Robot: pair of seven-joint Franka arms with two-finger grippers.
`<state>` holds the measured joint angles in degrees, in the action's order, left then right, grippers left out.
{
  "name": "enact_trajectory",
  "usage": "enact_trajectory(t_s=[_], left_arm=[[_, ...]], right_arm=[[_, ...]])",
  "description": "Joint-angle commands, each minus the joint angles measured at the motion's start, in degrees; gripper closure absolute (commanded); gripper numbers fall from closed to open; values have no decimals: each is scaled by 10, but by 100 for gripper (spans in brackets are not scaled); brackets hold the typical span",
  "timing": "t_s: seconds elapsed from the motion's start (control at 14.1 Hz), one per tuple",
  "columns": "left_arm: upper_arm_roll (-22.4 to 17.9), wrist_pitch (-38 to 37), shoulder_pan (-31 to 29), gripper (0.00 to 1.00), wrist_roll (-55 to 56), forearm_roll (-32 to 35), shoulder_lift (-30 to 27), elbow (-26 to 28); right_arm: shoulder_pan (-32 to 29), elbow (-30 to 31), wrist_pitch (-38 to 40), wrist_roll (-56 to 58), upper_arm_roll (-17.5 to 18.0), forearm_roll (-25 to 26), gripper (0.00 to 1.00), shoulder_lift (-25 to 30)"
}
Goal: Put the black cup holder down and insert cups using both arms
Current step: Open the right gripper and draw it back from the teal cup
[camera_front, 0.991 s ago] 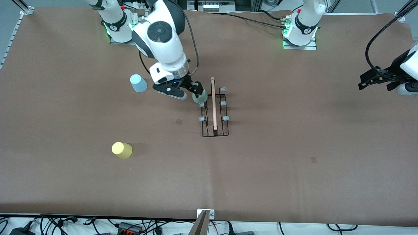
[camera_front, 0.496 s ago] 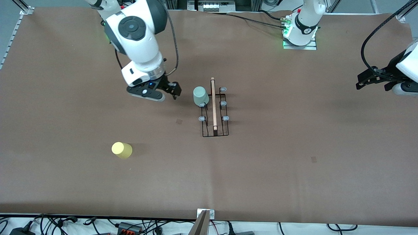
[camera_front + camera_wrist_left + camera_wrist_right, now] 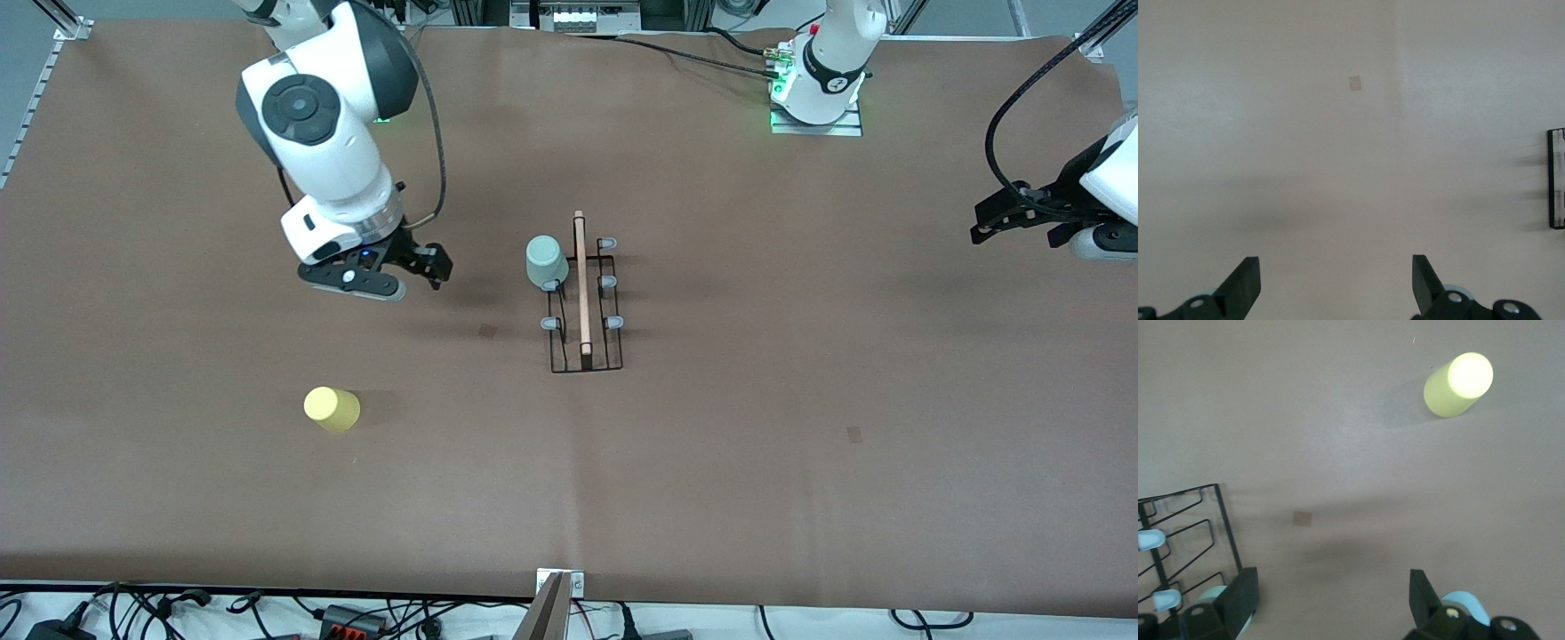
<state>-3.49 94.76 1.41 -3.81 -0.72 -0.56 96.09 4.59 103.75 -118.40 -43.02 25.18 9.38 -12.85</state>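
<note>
A pale grey-green cup sits upturned on a peg of the black cup holder at mid-desk; its other five pegs stand bare. The yellow cup lies nearer the front camera, toward the right arm's end, with open brown desk around it. The right claw hovers, fingers apart and empty. Only its wrist view shows the light blue cup beneath. The left claw waits spread at the desk's edge.

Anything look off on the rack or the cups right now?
Nothing stands out. The grey-green cup sits upside down on a peg of the black cup holder, and the yellow cup stands upside down on the table. Both grippers are open.
</note>
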Motion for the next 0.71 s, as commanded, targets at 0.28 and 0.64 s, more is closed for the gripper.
enact_trajectory(t_s=[0.28,0.64], left_arm=[[2,-8,5,0,6,13,-9,2],[2,-6,5,0,5,13,-8,2]], right_arm=[[-2,-5,13,46,-6,4,0,-30],[0,-5,14,73,-6,4,0,-38]])
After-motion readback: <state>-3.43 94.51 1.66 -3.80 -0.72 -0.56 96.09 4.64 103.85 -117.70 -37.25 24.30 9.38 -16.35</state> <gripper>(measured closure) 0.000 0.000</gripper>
